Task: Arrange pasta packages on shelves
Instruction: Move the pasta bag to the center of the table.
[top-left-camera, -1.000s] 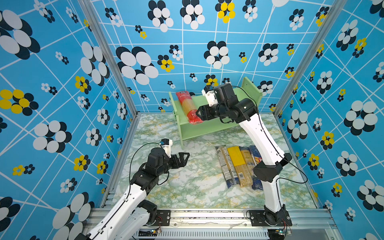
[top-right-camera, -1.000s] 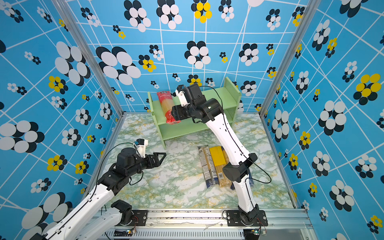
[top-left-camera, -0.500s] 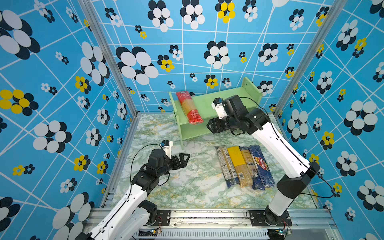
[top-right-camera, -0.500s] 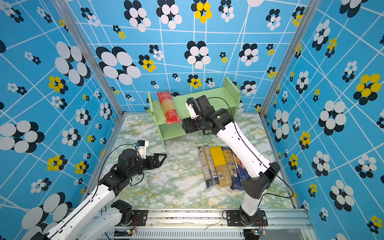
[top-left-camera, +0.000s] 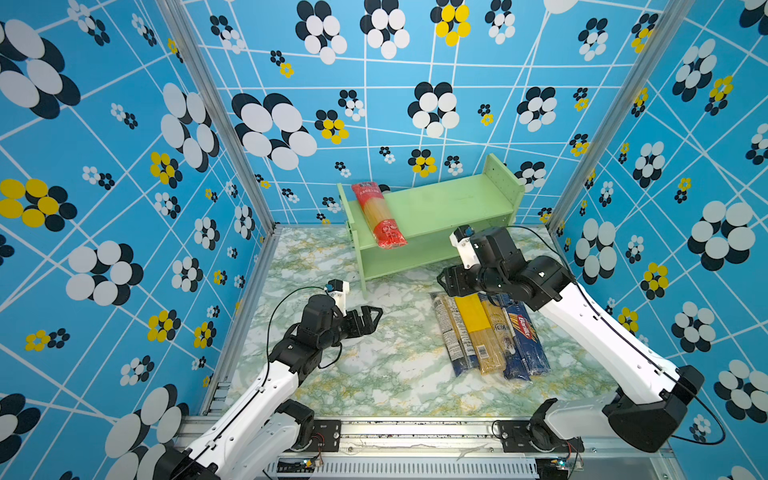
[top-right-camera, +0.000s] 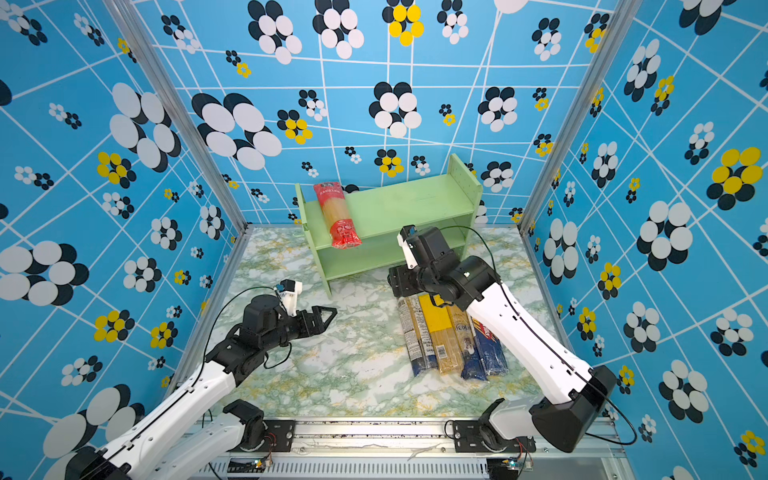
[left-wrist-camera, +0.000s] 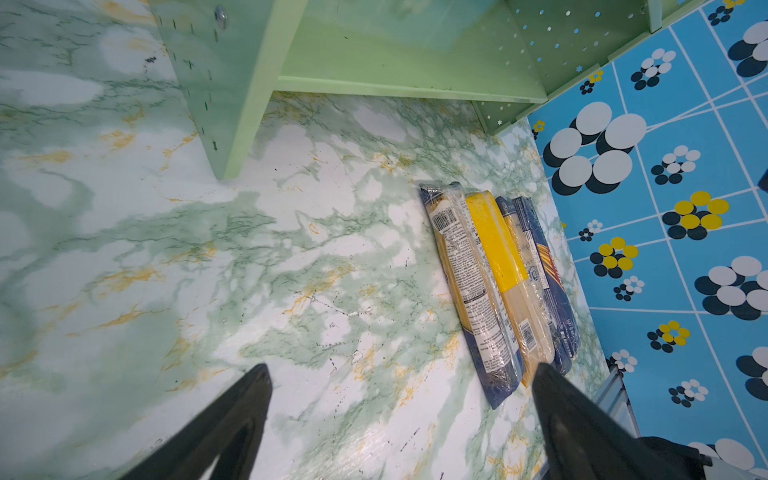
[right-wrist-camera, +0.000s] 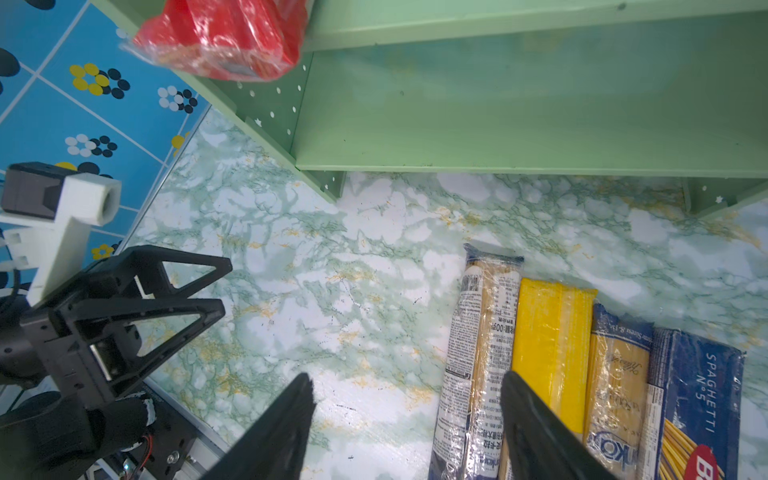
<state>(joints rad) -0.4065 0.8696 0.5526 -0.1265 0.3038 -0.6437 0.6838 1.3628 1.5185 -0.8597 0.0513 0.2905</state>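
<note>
Right claw (right-wrist-camera: 407, 376) hung empty, jaws apart, near the four loose packs (top-left-camera: 486, 332), probably lining up a grab; left claw (left-wrist-camera: 401, 368) sat spread too, off to the side.

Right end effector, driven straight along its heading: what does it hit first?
The right end effector probably meets the white-labelled pack first: one fingertip lines up over it, the other over tabletop. Depth unclear.

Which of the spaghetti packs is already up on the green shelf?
The red pack, lying on the shelf, upper tier; the other four packs lie together on the tabletop.
</note>
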